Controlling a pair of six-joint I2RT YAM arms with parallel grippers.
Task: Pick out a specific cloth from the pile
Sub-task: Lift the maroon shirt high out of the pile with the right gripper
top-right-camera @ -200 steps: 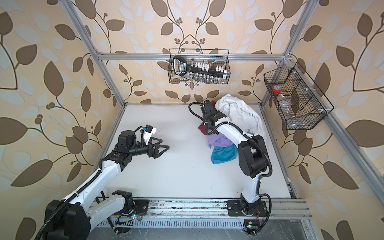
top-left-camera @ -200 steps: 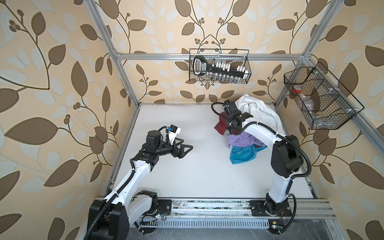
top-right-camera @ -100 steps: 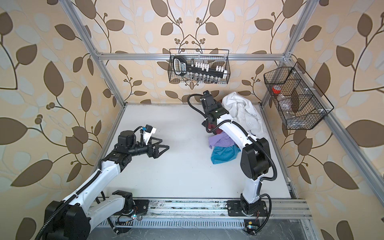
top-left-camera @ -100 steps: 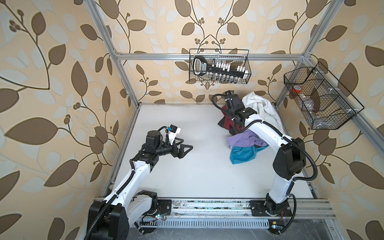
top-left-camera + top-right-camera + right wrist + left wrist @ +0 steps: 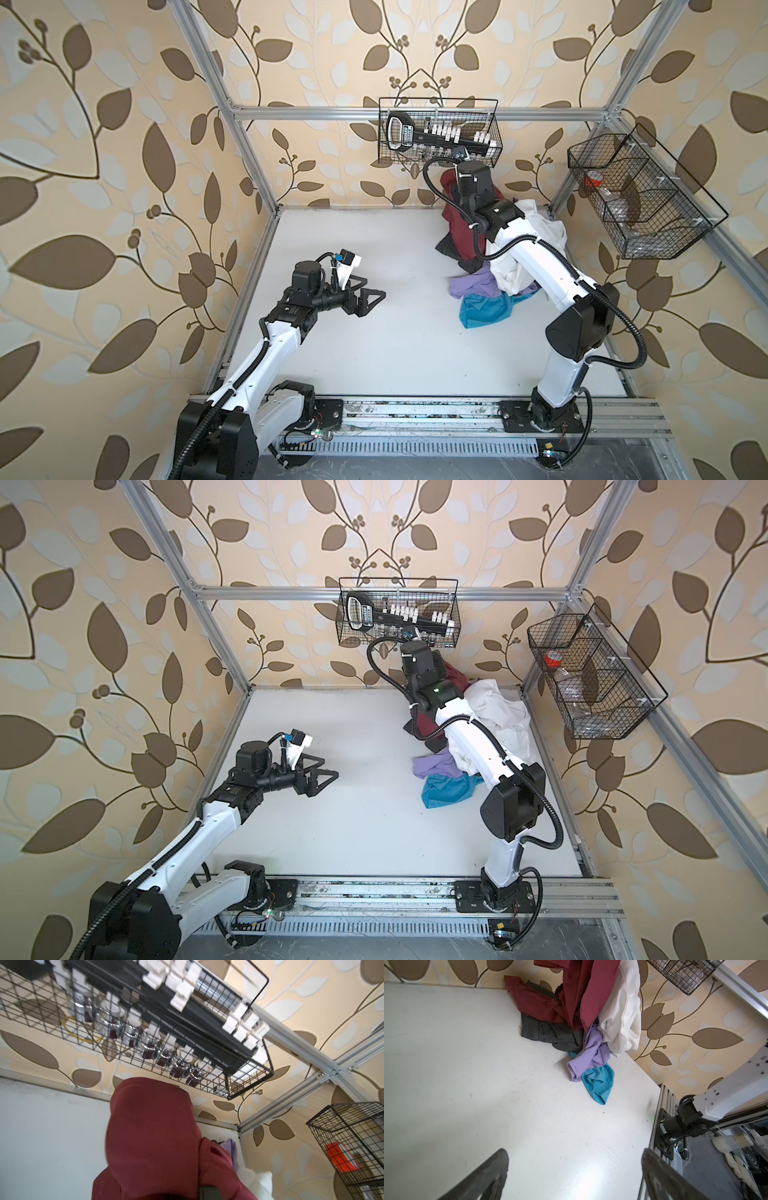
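The cloth (image 5: 459, 232) (image 5: 424, 725), a maroon garment, hangs lifted off the pile at the table's back right. My right gripper (image 5: 454, 186) (image 5: 199, 1192) is shut on its top fold, high up by the back wall. The fabric drapes over the jaws and hides them. In the left wrist view the cloth (image 5: 583, 991) hangs down beside the white garment (image 5: 623, 1012). The rest of the pile lies below: white garment (image 5: 536, 237), lilac cloth (image 5: 473, 284), teal cloth (image 5: 486, 309) and a dark grey piece (image 5: 550, 1032). My left gripper (image 5: 372, 297) (image 5: 575, 1153) is open and empty over the table's left middle.
A wire basket (image 5: 440, 133) with tools hangs on the back wall just above the right wrist. A second wire basket (image 5: 640, 199) is on the right wall. The white table (image 5: 353, 249) is framed by aluminium posts.
My right arm has risen and moved toward the back wall, pulling the maroon cloth up out of the pile; the white garment shifted with it. The left arm has not moved.
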